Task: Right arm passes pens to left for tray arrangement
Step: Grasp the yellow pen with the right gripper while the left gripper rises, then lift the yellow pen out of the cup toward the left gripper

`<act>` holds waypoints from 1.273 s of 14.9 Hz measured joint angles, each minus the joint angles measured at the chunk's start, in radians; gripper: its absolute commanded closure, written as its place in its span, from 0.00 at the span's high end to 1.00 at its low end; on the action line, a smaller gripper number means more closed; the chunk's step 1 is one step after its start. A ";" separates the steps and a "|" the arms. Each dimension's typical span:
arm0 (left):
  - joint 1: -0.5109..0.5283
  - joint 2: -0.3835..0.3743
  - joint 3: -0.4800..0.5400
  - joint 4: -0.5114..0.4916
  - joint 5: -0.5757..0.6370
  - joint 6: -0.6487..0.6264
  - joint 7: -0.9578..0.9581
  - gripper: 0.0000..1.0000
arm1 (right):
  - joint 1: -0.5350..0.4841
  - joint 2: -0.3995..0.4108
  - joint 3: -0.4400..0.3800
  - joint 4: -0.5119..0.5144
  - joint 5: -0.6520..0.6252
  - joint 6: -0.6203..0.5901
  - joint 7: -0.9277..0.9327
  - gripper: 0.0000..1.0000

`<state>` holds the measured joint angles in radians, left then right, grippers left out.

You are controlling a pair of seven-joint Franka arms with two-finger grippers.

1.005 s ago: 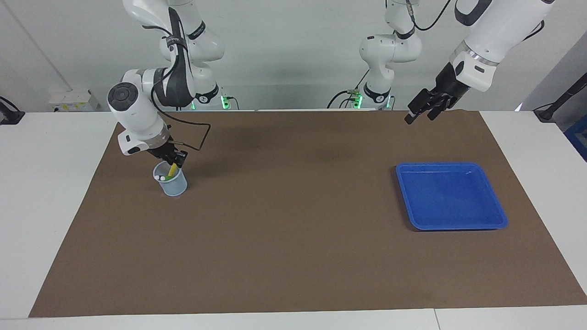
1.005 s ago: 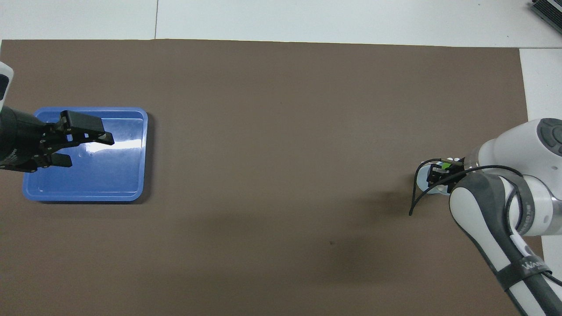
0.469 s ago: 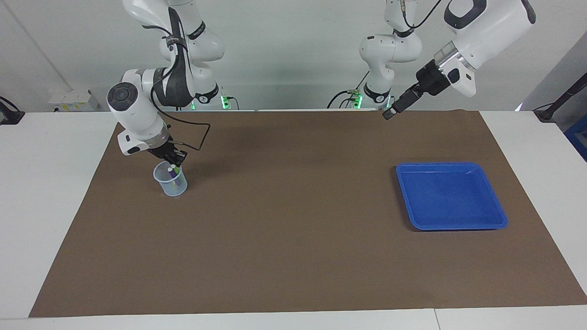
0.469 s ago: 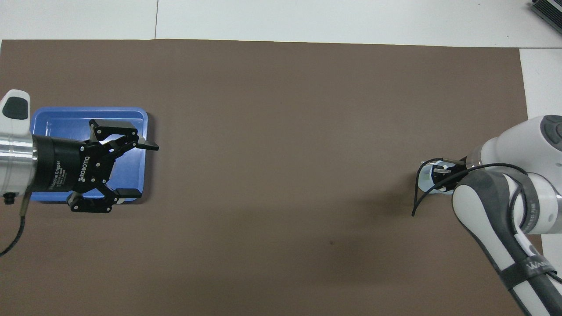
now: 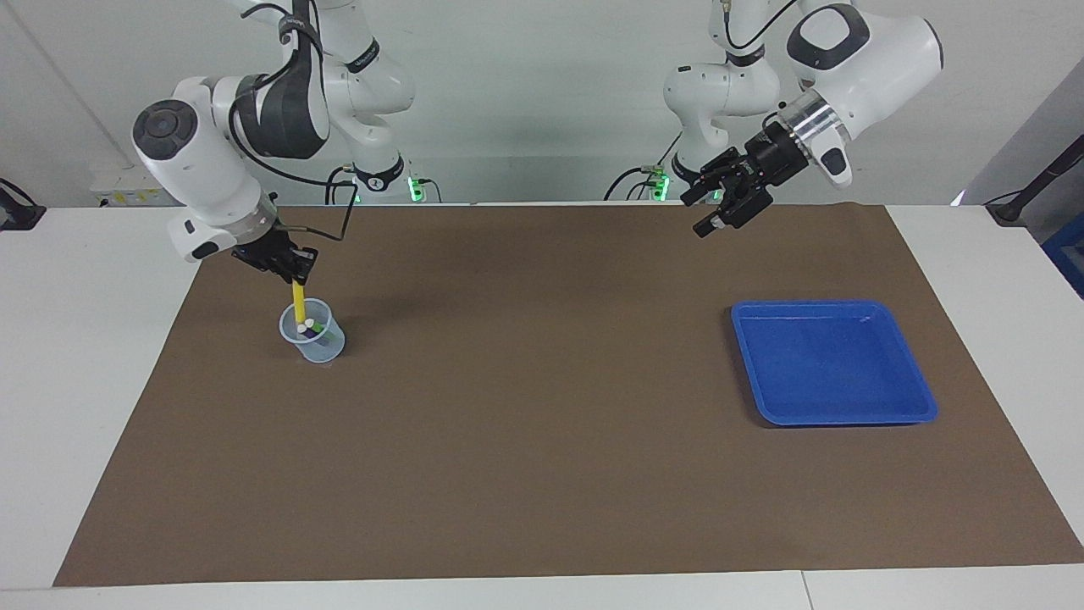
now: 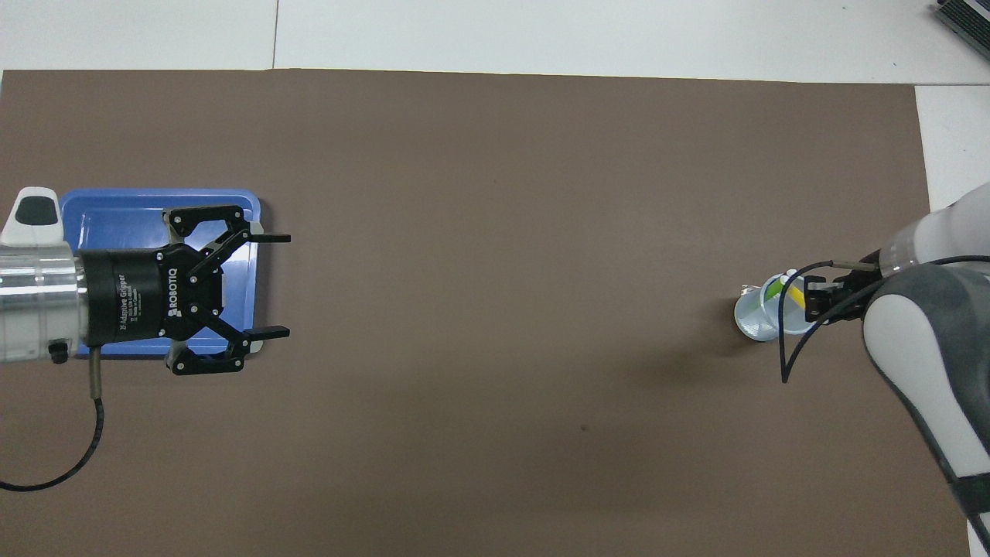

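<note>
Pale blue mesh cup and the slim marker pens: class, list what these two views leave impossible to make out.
- Pens left in the pale blue mesh cup: facing view, too small; only pale ends show.
- The same cup: overhead view, partly covered by the right gripper.
- Yellow pen: top end hidden inside the right gripper, shut on it.
- Bright blue plastic tray: overhead view, middle hidden by the open left gripper.

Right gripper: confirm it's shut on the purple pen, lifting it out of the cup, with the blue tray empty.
Wrong colour. The facing view shows the right gripper shut on the yellow pen, lifting it out of the cup; the blue tray is empty.
</note>
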<state>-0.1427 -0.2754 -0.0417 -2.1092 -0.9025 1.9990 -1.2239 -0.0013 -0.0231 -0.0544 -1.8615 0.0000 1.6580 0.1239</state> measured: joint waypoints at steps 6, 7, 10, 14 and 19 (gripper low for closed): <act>-0.006 0.000 0.000 -0.005 -0.033 0.008 -0.012 1.00 | 0.003 -0.032 0.006 0.125 0.180 -0.154 -0.003 0.00; -0.006 0.000 0.000 -0.005 -0.035 0.008 -0.012 1.00 | 0.008 -0.039 0.010 0.127 0.222 -0.155 -0.003 0.00; -0.006 0.000 0.000 -0.005 -0.041 0.009 -0.012 1.00 | 0.046 -0.050 0.033 0.129 0.330 -0.153 0.016 0.00; -0.010 0.000 -0.001 -0.007 -0.104 0.008 -0.012 1.00 | 0.155 -0.050 0.048 0.127 0.467 -0.067 0.132 0.00; -0.054 0.035 -0.005 -0.022 -0.211 0.009 0.061 1.00 | 0.319 -0.049 0.053 0.126 0.494 0.017 0.183 0.00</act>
<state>-0.1966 -0.2401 -0.0462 -2.1316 -1.1135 2.0080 -1.1625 0.3172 -0.0725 -0.0018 -1.7353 0.4937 1.6752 0.3071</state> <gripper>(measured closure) 0.000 0.819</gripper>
